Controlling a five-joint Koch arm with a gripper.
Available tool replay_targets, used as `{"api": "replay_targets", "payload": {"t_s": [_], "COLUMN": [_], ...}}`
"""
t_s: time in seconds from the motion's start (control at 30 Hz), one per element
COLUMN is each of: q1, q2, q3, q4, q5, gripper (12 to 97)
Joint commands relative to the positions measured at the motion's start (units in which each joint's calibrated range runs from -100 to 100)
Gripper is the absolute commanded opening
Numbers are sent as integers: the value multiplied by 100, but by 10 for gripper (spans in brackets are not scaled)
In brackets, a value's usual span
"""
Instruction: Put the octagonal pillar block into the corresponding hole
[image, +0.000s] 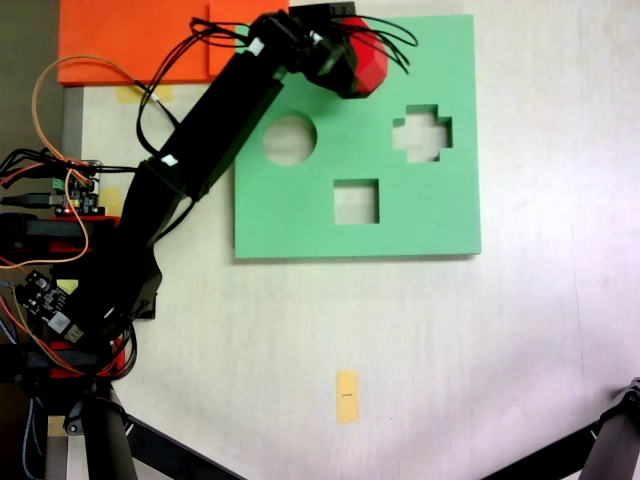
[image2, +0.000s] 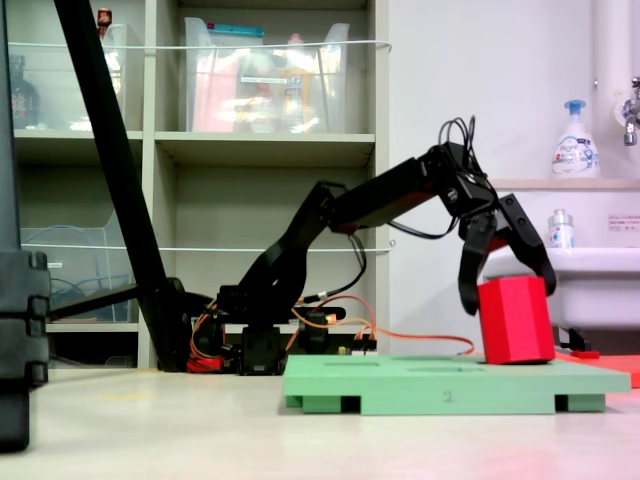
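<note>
Jaws (image2: 508, 290) grip red octagonal pillar block (image2: 516, 320) over green board (image2: 440, 385); round cut-out (image: 289, 139) nearby.

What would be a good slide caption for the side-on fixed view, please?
Koch arm's gripper lowers the red block onto the green board.

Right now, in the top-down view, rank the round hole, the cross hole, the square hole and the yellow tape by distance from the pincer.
From the pincer:
1. Round hole and cross hole, on either side: too close to call.
2. Square hole, below.
3. Yellow tape, far below the board.
</note>
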Motion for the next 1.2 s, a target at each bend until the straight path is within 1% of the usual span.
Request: {"api": "replay_targets", "payload": {"t_s": [0.0,0.17,0.37,0.73,1.17], "q1": [44,68,107,98,54], "q2": [163,149,-340,-996,-968], "q3": [125,125,115,125,105], "q4": [478,420,-225,-398,-620], "q5": [29,29,29,29,-54], "gripper": [273,273,273,272,272]}}
